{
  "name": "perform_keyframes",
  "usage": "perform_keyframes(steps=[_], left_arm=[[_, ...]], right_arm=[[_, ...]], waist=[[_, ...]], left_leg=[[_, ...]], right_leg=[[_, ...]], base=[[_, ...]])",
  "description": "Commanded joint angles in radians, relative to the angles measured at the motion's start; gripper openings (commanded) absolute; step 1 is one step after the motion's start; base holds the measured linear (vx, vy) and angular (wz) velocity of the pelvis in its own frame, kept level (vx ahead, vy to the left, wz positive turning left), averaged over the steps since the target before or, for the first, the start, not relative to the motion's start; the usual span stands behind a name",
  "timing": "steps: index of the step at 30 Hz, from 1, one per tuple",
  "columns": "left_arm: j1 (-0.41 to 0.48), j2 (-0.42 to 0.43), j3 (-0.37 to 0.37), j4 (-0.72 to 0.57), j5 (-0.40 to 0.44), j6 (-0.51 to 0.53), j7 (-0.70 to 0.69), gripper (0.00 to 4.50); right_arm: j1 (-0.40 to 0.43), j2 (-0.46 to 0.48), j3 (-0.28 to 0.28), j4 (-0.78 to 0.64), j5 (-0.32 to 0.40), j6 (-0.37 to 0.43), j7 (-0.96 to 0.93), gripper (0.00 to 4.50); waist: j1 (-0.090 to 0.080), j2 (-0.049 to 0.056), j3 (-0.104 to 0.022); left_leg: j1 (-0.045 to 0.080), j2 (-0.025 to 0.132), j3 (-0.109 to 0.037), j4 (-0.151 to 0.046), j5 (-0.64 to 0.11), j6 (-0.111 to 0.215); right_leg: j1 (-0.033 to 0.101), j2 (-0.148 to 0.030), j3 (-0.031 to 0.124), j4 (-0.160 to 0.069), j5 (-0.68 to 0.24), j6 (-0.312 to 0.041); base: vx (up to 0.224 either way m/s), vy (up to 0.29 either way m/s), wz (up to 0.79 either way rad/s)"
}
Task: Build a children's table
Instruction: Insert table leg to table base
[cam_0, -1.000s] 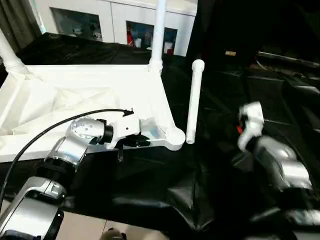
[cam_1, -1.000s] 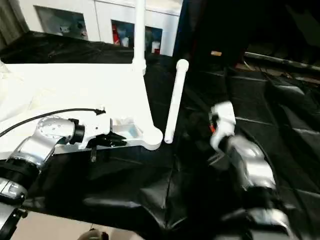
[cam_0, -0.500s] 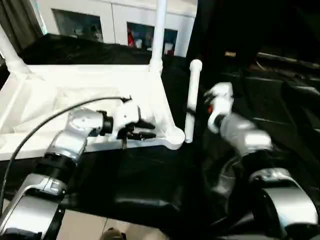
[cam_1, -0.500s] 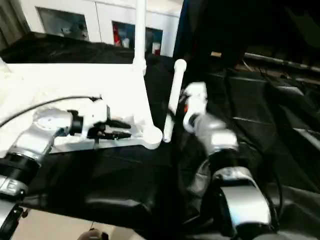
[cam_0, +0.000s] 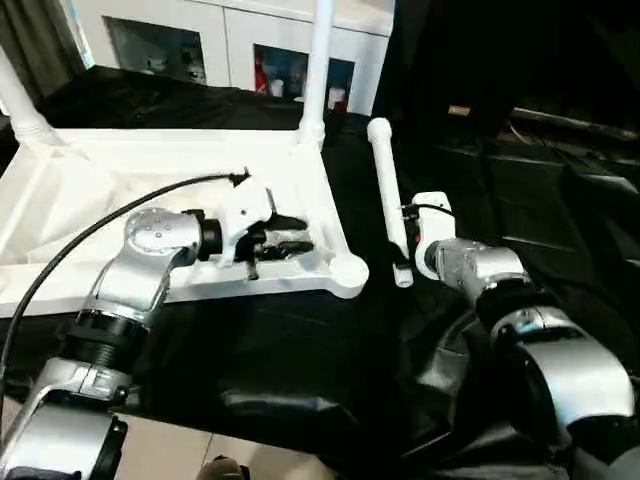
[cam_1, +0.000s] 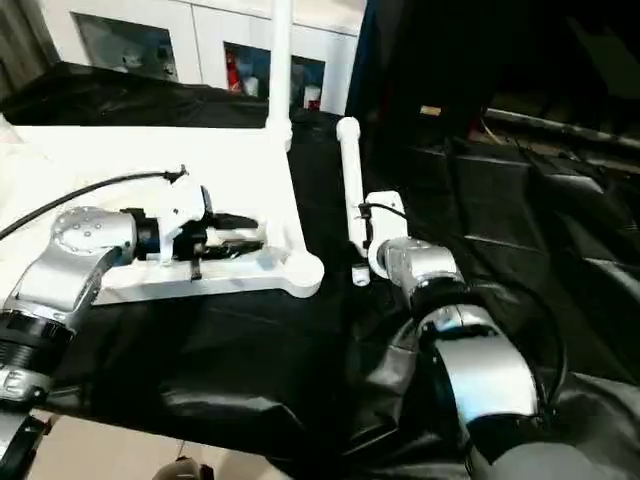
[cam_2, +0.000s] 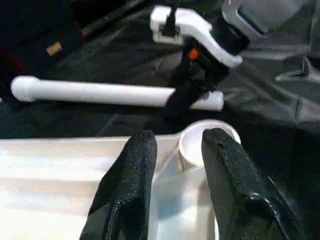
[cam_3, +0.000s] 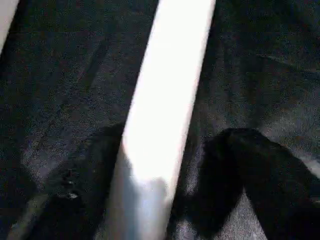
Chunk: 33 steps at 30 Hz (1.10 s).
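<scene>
Black cloth covers my bench (cam_0: 300, 380). Nearest, my right gripper (cam_0: 402, 243) has wide jaws around the loose leg (cam_0: 385, 190), not yet squeezing; it could roll away. Left gripper (cam_0: 295, 243), jaws half open, empty, hovers over the tabletop (cam_0: 90, 200) beyond.

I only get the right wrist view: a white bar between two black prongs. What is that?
Observer: A loose leg lying on the black cloth beside the upturned tabletop; the right gripper straddles it, open.
Operator: Are any legs fitted?
Observer: Two: one upright leg in the far right corner, another in the far left.
Operator: And the other arm?
Observer: The left gripper, open, is at the near corner socket, which is empty.
</scene>
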Motion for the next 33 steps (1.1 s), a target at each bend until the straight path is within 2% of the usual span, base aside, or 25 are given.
perform_keyframes(steps=[1,4,7,9,10,12,15,16,18,19,21,22,24,27,28,32,33], left_arm=[[0.006,-0.007,0.006,-0.019,-0.006,0.011,0.013,1.75],[0.006,-0.025,0.016,-0.026,-0.003,0.038,0.061,1.75],[-0.032,-0.084,0.059,0.024,0.008,0.166,0.222,1.75],[-0.039,-0.095,0.068,0.030,0.005,0.197,0.251,2.02],[-0.051,-0.133,0.099,0.038,-0.019,0.253,0.319,2.09],[-0.058,-0.158,0.119,0.037,-0.039,0.287,0.351,2.15],[-0.062,-0.188,0.132,0.028,-0.065,0.323,0.374,2.41],[-0.068,-0.208,0.140,0.029,-0.074,0.342,0.393,2.49],[-0.078,-0.235,0.150,0.035,-0.088,0.373,0.413,2.58],[-0.086,-0.251,0.153,0.043,-0.095,0.389,0.424,2.86],[-0.103,-0.289,0.165,0.058,-0.113,0.433,0.449,2.92],[-0.112,-0.312,0.171,0.068,-0.124,0.457,0.460,3.04],[-0.120,-0.328,0.168,0.083,-0.130,0.462,0.471,3.26],[-0.127,-0.342,0.165,0.101,-0.130,0.460,0.486,3.38],[-0.133,-0.352,0.169,0.114,-0.132,0.460,0.499,3.49],[-0.139,-0.366,0.175,0.120,-0.135,0.471,0.507,3.82],[-0.141,-0.372,0.179,0.122,-0.141,0.480,0.514,3.93]], right_arm=[[0.004,-0.012,-0.023,0.029,0.017,0.029,-0.007,3.35],[-0.001,-0.018,-0.060,0.045,0.048,0.040,-0.013,3.20],[0.000,-0.032,-0.124,0.057,0.100,0.047,-0.030,2.79],[-0.002,-0.035,-0.136,0.063,0.105,0.045,-0.033,2.73],[-0.001,-0.041,-0.160,0.068,0.119,0.040,-0.033,2.64],[0.000,-0.045,-0.173,0.068,0.130,0.039,-0.032,2.39],[0.004,-0.053,-0.190,0.060,0.146,0.034,-0.029,2.29],[0.009,-0.057,-0.202,0.052,0.155,0.025,-0.021,2.19],[0.014,-0.061,-0.223,0.038,0.173,0.014,-0.007,1.95],[0.017,-0.062,-0.237,0.027,0.188,0.013,0.000,1.87],[0.027,-0.060,-0.263,-0.002,0.219,0.005,0.029,1.80],[0.034,-0.057,-0.276,-0.024,0.235,0.000,0.050,1.53],[0.044,-0.050,-0.282,-0.057,0.252,-0.002,0.080,1.46],[0.061,-0.040,-0.283,-0.100,0.264,-0.001,0.110,1.36],[0.077,-0.032,-0.289,-0.135,0.280,0.005,0.128,1.32],[0.107,-0.016,-0.300,-0.200,0.308,0.010,0.151,1.30],[0.124,-0.005,-0.313,-0.243,0.333,0.024,0.165,1.30]], waist=[[-0.002,0.005,-0.073],[-0.002,0.002,-0.075],[-0.003,0.002,-0.076],[-0.002,-0.001,-0.077],[-0.001,-0.001,-0.078],[0.000,0.001,-0.079],[0.001,0.000,-0.079],[0.002,0.003,-0.079],[0.002,0.001,-0.080],[0.002,0.002,-0.080],[0.002,0.010,-0.081],[0.005,0.005,-0.081],[0.005,0.011,-0.082],[0.002,0.007,-0.082],[0.002,0.014,-0.082],[0.004,0.014,-0.081],[0.005,0.021,-0.080]], left_leg=[[0.017,0.032,-0.007,-0.061,-0.115,-0.023],[0.017,0.032,-0.007,-0.060,-0.103,-0.019],[0.019,0.032,-0.005,-0.058,-0.099,-0.019],[0.016,0.030,-0.006,-0.057,-0.098,-0.016],[0.015,0.029,-0.006,-0.056,-0.096,-0.012],[0.016,0.029,-0.006,-0.054,-0.095,-0.007],[0.014,0.028,-0.007,-0.053,-0.092,0.004],[0.015,0.029,-0.007,-0.053,-0.094,0.004],[0.013,0.028,-0.006,-0.051,-0.091,0.009],[0.012,0.028,-0.007,-0.051,-0.093,0.012],[0.012,0.027,-0.007,-0.050,-0.092,0.016],[0.014,0.028,-0.006,-0.050,-0.091,0.023],[0.012,0.027,-0.009,-0.050,-0.090,0.031],[0.008,0.026,-0.010,-0.049,-0.088,0.042],[0.010,0.026,-0.010,-0.048,-0.084,0.046],[0.012,0.029,-0.011,-0.049,-0.081,0.055],[0.013,0.029,-0.011,-0.050,-0.085,0.052]], right_leg=[[0.049,-0.073,0.047,-0.056,-0.058,-0.211],[0.050,-0.072,0.045,-0.054,-0.043,-0.210],[0.051,-0.069,0.046,-0.051,-0.008,-0.214],[0.053,-0.069,0.045,-0.051,-0.007,-0.217],[0.053,-0.070,0.045,-0.053,-0.011,-0.217],[0.054,-0.070,0.045,-0.053,-0.004,-0.222],[0.054,-0.069,0.043,-0.055,-0.002,-0.229],[0.054,-0.069,0.043,-0.054,-0.002,-0.230],[0.056,-0.068,0.043,-0.055,0.011,-0.233],[0.057,-0.068,0.042,-0.055,0.011,-0.234],[0.058,-0.068,0.042,-0.055,0.022,-0.239],[0.059,-0.068,0.042,-0.056,0.038,-0.241],[0.061,-0.068,0.040,-0.057,0.036,-0.254],[0.064,-0.068,0.039,-0.058,0.030,-0.253],[0.064,-0.069,0.040,-0.061,0.036,-0.255],[0.062,-0.070,0.039,-0.061,0.032,-0.270],[0.062,-0.070,0.039,-0.061,0.027,-0.274]], base=[[0.000,0.000,0.00],[0.000,0.000,0.00],[0.000,0.000,0.00],[0.000,0.000,0.00],[0.000,0.000,0.00],[0.000,0.000,0.00],[0.000,0.000,0.00],[0.000,0.000,0.00],[0.000,0.000,0.00],[0.000,0.000,0.00],[0.000,0.000,0.00],[0.000,0.000,0.00],[0.000,0.000,0.00],[0.000,0.000,0.00],[0.000,0.000,0.00],[0.000,0.000,0.00],[0.000,0.000,0.00]])
